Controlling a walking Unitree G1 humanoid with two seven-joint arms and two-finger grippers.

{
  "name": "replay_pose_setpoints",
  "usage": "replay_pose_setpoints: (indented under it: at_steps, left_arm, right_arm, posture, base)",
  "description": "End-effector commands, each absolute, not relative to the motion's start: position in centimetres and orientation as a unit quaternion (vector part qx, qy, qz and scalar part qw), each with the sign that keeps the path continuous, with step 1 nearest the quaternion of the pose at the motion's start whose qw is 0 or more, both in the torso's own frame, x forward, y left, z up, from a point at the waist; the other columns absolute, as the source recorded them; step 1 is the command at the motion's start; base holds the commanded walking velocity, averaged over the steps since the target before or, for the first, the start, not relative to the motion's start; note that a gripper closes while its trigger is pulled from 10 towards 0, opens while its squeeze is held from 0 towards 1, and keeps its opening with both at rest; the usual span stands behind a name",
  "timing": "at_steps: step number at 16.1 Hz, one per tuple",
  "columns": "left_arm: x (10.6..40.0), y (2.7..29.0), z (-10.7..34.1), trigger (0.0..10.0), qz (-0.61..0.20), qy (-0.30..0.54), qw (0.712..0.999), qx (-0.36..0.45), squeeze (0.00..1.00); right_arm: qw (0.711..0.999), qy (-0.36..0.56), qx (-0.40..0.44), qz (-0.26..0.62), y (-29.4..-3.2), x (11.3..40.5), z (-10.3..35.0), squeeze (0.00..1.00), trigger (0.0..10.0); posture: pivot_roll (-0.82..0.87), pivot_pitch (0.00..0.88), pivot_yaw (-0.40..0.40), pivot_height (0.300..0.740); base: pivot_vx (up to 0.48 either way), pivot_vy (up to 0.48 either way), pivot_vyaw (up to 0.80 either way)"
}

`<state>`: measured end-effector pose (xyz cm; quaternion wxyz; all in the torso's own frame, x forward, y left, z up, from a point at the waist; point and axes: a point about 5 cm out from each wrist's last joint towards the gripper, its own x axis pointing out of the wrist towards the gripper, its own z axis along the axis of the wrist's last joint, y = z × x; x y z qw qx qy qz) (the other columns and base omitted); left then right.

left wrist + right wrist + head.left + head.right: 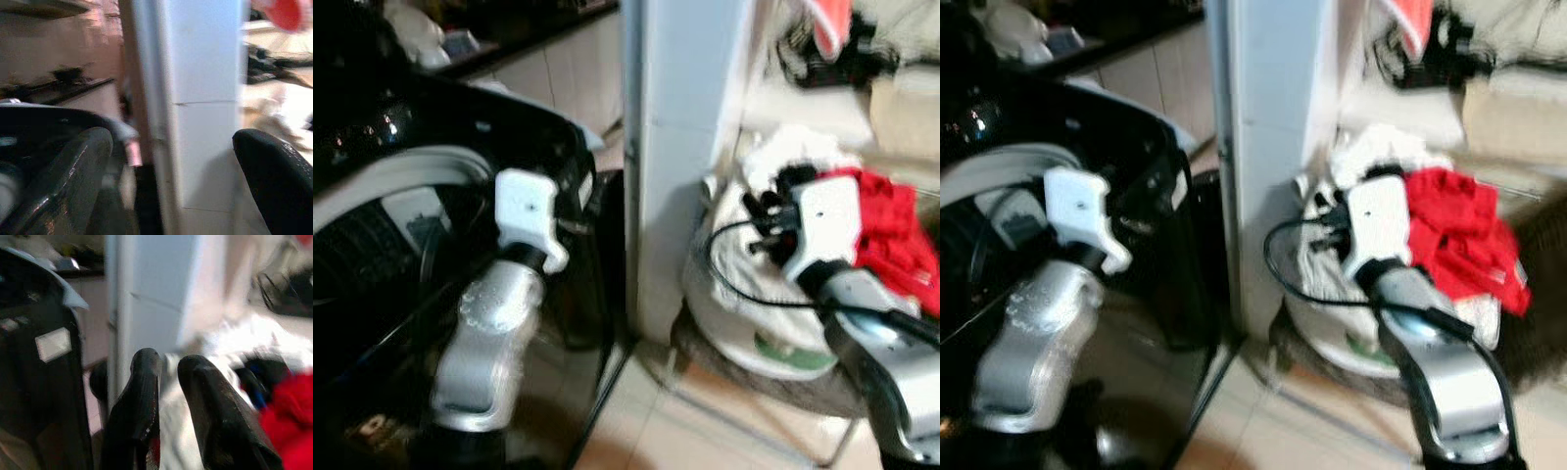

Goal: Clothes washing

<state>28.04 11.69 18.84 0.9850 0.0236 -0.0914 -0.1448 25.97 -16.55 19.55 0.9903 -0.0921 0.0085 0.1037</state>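
Note:
A black front-loading washing machine (543,132) with a grey door ring (382,181) stands on my left. Beside a white pillar (680,147), a heap of laundry rests on a low stool (754,377): a bulky white bundle (744,294) with a red garment (886,230) on top. My left arm's white wrist (524,211) is raised in front of the washer, and my left gripper (171,166) is open, holding nothing. My right gripper (168,364) hovers just above the white bundle, next to the red garment (288,421), fingers (139,401) close together with nothing between them.
The pillar separates the washer from the laundry stool. Behind the stool, a shelf or counter (822,103) carries dark cables and more cloth. A dark countertop (509,44) runs behind the washer. Pale tiled floor (656,421) lies in front.

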Motion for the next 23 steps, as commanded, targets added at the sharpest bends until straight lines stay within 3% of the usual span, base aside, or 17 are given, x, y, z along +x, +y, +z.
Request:
replay_pose_setpoints:
  at_steps: [1,10,16,23]
  left_arm:
    - [28.13,11.8,19.22,10.0,-0.144,-0.095,0.985,0.025,0.0]
    - [28.04,11.71,19.22,10.0,-0.143,-0.097,0.984,0.036,0.0]
    - [28.16,11.87,19.24,10.0,-0.136,-0.095,0.986,0.033,0.0]
    - [28.25,11.93,19.51,10.0,-0.145,-0.094,0.985,0.009,0.0]
  right_arm:
    - [0.99,0.001,-0.097,0.1,-16.62,26.02,19.93,0.0,10.0]
    - [0.991,0.005,-0.092,0.098,-16.64,25.83,19.65,0.0,10.0]
    - [0.991,0.006,-0.099,0.095,-16.61,25.85,19.59,0.0,10.0]
    - [0.991,0.011,-0.104,0.082,-17.01,25.9,19.41,0.0,10.0]
  posture:
    - [-0.14,0.012,0.076,0.74]
    - [-0.14,0.001,0.08,0.74]
    - [-0.14,0.012,0.081,0.74]
    - [-0.14,0.017,0.084,0.74]
  base:
    - [0.0,0.0,0.0]
    - [0.0,0.0,0.0]
    - [0.0,-0.48,0.0]
    - [0.043,0.0,0.0]
